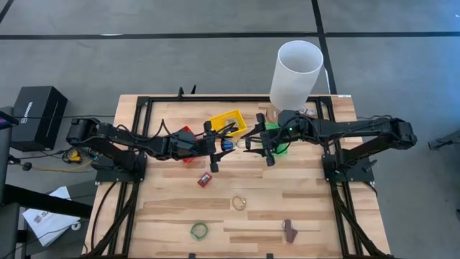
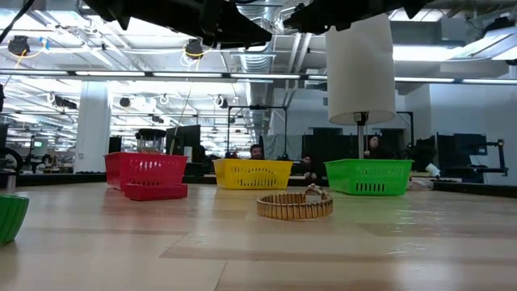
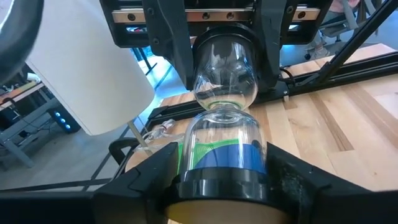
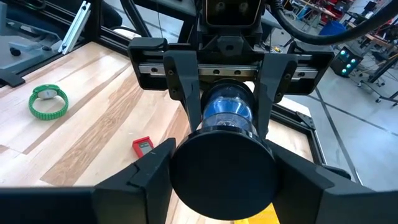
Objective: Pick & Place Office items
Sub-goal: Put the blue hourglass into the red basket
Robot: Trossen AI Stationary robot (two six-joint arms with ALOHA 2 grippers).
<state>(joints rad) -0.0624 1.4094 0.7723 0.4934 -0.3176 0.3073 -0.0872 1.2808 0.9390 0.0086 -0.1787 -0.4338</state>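
Observation:
An hourglass [image 1: 227,144] with clear bulbs, blue sand and black end caps hangs level between my two grippers, above the table in front of the yellow bin. My left gripper [image 1: 218,146] [image 3: 221,186] is shut on one end and my right gripper [image 1: 253,140] [image 4: 224,177] on the other. A red block [image 1: 205,179] [image 4: 142,146], a gold-coloured ring [image 1: 238,203] [image 2: 295,205], a green ring [image 1: 199,230] [image 4: 48,101] and a brown clip [image 1: 289,229] lie flat on the table nearer the near edge. My left gripper pinches the hourglass's black end cap [image 3: 224,182] between its two fingers, coming level from the table's left, in line with the glass. The hourglass is lifted clear and lies level. My right gripper pinches the opposite black end cap [image 4: 224,165] between its two fingers [image 4: 146,177], coming level from the table's right. The bulb with blue sand [image 4: 227,109] points away from it toward the left gripper.
The yellow bin [image 1: 228,122] [image 2: 253,174], green bin [image 1: 277,137] [image 2: 367,176] and red bin [image 2: 145,170] stand in a row toward the far edge. A tall white cylinder [image 1: 296,72] [image 3: 87,74] rises behind the right gripper. A black frame [image 1: 144,108] edges the table.

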